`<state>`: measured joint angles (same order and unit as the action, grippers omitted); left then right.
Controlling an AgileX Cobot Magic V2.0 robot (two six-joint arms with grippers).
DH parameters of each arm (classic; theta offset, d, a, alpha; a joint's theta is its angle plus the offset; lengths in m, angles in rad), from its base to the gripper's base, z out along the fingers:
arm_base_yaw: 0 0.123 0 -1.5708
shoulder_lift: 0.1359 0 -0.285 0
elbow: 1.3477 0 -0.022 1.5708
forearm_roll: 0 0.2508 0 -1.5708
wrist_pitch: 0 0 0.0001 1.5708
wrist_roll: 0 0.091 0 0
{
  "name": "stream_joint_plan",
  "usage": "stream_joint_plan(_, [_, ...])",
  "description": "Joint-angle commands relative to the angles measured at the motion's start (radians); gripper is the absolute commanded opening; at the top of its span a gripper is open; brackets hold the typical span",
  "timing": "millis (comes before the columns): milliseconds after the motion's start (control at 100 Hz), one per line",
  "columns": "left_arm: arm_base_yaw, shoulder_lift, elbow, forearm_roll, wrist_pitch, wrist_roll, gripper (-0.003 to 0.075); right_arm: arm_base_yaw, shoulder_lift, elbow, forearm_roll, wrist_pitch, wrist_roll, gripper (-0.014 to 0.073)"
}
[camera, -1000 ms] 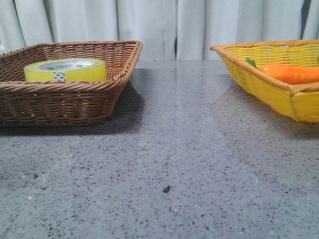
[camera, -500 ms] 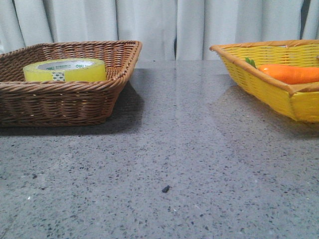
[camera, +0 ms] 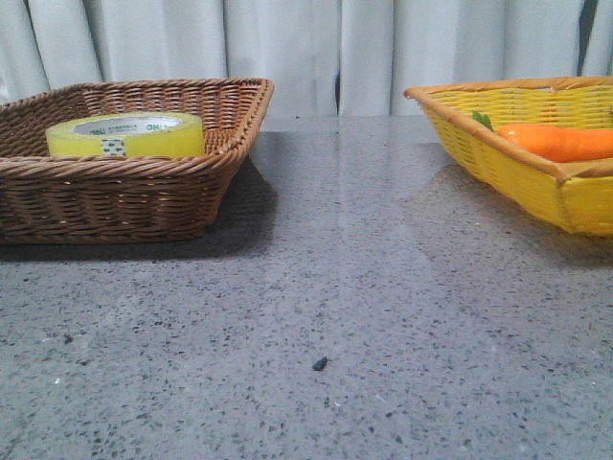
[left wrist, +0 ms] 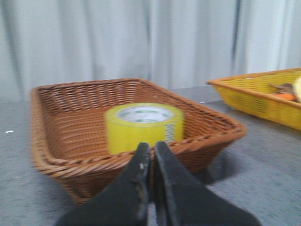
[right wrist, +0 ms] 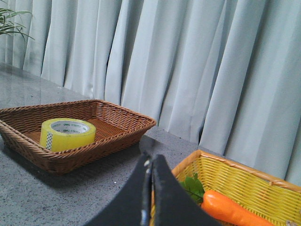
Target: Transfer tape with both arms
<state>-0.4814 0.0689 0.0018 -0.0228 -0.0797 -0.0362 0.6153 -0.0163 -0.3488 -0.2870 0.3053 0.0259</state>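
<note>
Grey speckled stone table point(camera: 335, 287), pale curtain point(camera: 287, 48) behind; both end effectors closed, empty.

Glossy speckled stone table point(camera: 335, 287); woven wicker brown basket point(camera: 124, 196); glossy tape point(camera: 125, 135).

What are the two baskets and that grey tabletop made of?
The brown basket looks like woven wicker or rattan, matte, with a braided rim. The yellow basket shows the same weave, possibly plastic, with an orange rim. The table looks like polished speckled stone, faintly reflective.
</note>
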Motion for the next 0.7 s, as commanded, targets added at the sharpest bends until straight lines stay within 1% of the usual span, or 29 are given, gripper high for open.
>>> stream_joint_plan(0, [0.080, -0.053, 0.010, -0.009, -0.051, -0.004, -0.0021, -0.006, -0.006, -0.024, -0.018, -0.079, -0.002, -0.0074])
stream_joint_plan(110, [0.193, -0.105, 0.011, -0.009, 0.041, -0.004, -0.0021, -0.006, -0.006, -0.024, -0.018, -0.079, -0.002, -0.0074])
stream_joint_plan(200, [0.268, -0.105, 0.011, -0.009, 0.116, -0.004, -0.0021, -0.006, -0.006, -0.024, -0.018, -0.079, -0.002, -0.0074])
stream_joint_plan(440, [0.401, -0.105, 0.011, -0.009, 0.358, -0.004, -0.0020, -0.006, -0.006, -0.024, -0.018, -0.079, -0.002, -0.0074])
stream_joint_plan(510, [0.418, -0.105, 0.011, -0.018, 0.358, -0.004, -0.0020, -0.006, -0.006, -0.024, -0.018, -0.079, -0.002, -0.0074])
stream_joint_plan(690, [0.418, -0.105, 0.011, -0.018, 0.358, -0.004, -0.0021, -0.006, -0.006, -0.024, -0.018, -0.079, -0.002, -0.0074])
